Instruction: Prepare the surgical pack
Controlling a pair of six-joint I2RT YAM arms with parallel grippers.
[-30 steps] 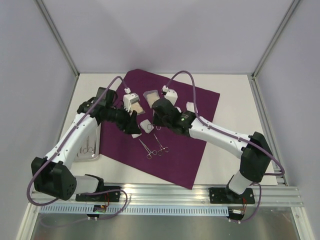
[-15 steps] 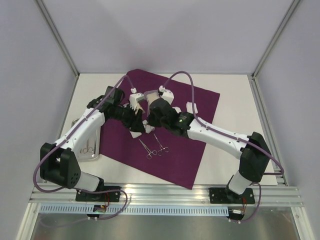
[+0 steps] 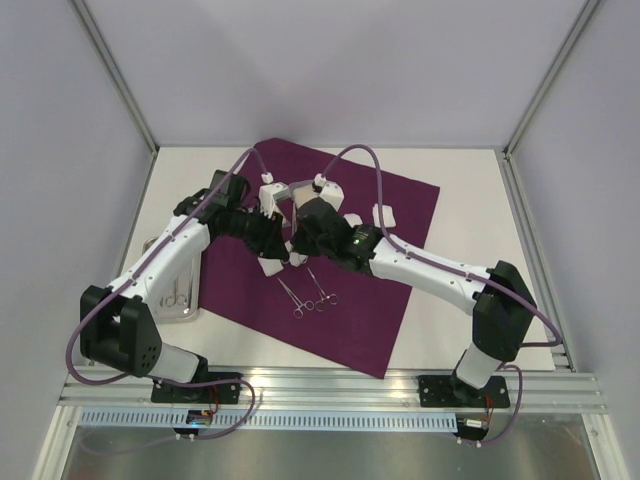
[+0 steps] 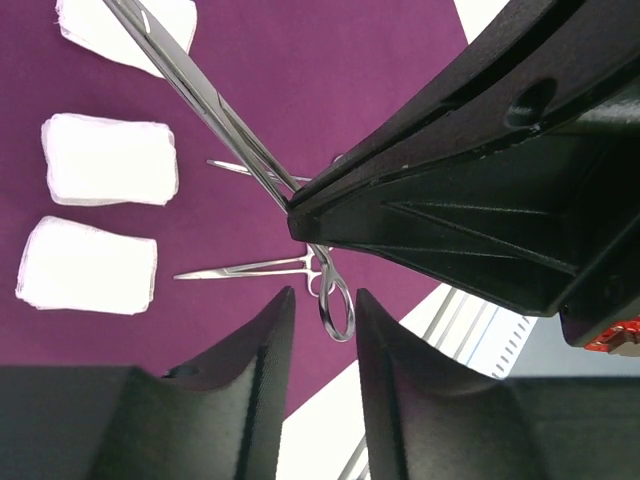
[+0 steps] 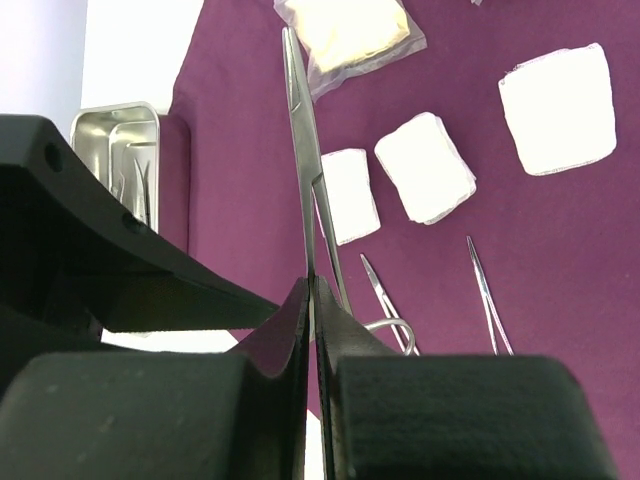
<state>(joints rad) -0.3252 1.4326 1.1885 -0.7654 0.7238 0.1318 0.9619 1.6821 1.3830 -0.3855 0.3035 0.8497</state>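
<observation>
Your right gripper (image 5: pixel 310 290) is clamped on the forceps (image 5: pixel 300 150) above the spread-out purple drape (image 3: pixel 350 320). The ring end sits right at the left gripper (image 4: pixel 323 297), fingers parted (not touching yet, I think).

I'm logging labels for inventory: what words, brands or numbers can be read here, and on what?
No text can be read.
Drape, gauze pads, packet, tray and forceps bear no visible print.
Red patch at the left wrist view's edge: too blurred to read.
</observation>
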